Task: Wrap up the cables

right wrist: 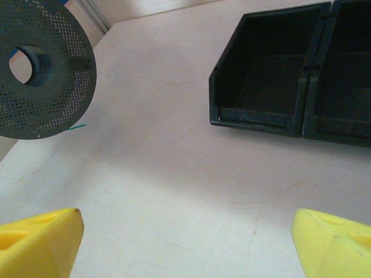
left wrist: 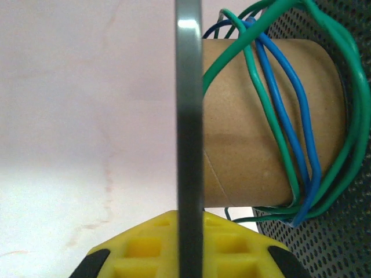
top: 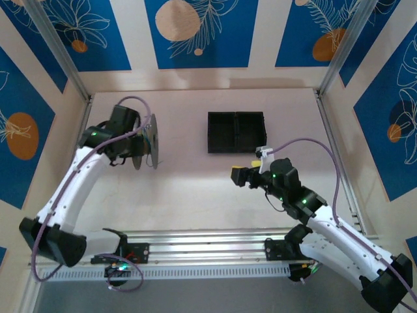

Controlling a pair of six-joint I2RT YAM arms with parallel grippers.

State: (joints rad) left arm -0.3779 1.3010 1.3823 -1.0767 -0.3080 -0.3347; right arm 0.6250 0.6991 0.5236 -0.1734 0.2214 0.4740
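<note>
Left tool [top: 135,147] is clamped onto the rim of a spool [top: 147,142], and the green and blue cables [left wrist: 278,116] are looped loosely around its cardboard core, one green end poking out below. Right tool [right wrist: 185,246] is spread wide with nothing in it, hanging over the bare desk [right wrist: 174,174] near the black tray [right wrist: 255,124].

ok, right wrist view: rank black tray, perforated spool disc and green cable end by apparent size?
1. black tray, cropped at the frame edge
2. perforated spool disc, also cropped
3. green cable end, a thin sliver
</note>
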